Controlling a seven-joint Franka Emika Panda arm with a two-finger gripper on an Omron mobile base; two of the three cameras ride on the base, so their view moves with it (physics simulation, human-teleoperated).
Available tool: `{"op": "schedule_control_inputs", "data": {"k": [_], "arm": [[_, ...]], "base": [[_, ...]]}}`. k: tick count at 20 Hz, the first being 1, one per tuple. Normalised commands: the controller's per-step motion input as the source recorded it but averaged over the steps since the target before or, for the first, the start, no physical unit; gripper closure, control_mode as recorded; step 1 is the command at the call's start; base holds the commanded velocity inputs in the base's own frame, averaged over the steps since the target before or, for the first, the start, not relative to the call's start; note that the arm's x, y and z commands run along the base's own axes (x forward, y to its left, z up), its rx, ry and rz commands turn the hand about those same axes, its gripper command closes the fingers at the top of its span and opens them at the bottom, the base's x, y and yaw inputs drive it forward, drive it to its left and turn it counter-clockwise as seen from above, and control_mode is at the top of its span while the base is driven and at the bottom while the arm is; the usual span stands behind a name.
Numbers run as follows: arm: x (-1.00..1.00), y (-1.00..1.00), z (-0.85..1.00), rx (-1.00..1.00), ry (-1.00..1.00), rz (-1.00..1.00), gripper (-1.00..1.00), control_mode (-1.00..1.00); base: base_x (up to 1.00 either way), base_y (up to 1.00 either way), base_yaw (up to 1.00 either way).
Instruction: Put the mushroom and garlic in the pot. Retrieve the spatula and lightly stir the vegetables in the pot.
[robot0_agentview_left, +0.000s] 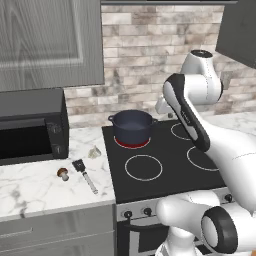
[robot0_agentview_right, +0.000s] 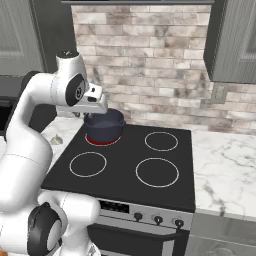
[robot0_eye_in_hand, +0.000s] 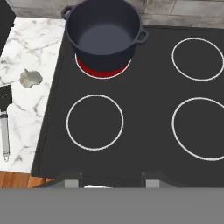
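Note:
The dark blue pot (robot0_agentview_left: 131, 128) (robot0_eye_in_hand: 104, 33) stands empty on the rear-left burner, which glows red. Left of the stove, on the marble counter (robot0_agentview_left: 30, 192), lie the pale garlic (robot0_agentview_left: 94, 151) (robot0_eye_in_hand: 30, 78), the brown-capped mushroom (robot0_agentview_left: 63, 173) and the spatula (robot0_agentview_left: 84, 175) (robot0_eye_in_hand: 4, 124), whose black head points toward the wall. My gripper (robot0_eye_in_hand: 113, 181) hangs high over the stove's front half and looks down on it, open, with nothing between its fingertips. In the right base view the hand (robot0_agentview_right: 94, 100) sits just in front of the pot (robot0_agentview_right: 105, 129).
A black microwave (robot0_agentview_left: 30, 131) stands at the back of the left counter. The black stove top (robot0_eye_in_hand: 144, 109) has three more unlit burners. Grey cabinets hang above on both sides, and marble counter (robot0_agentview_right: 225, 160) runs to the stove's right.

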Motion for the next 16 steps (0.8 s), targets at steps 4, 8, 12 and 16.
{"op": "schedule_control_inputs", "data": {"k": [4,8,12,16], "arm": [[-0.06,0.0,0.0,0.0,0.0,0.01,-1.0,-1.0],[-0.56,0.19,0.0,0.0,-0.02,0.17,-1.0,-1.0],[-0.52,0.35,-0.04,0.0,-0.02,0.24,-1.0,-1.0],[-0.47,0.53,-0.1,0.0,-0.01,0.16,-1.0,-1.0]], "base": [[0.0,0.0,0.0],[0.0,0.0,0.0],[0.0,0.0,0.0],[0.0,0.0,0.0]]}}
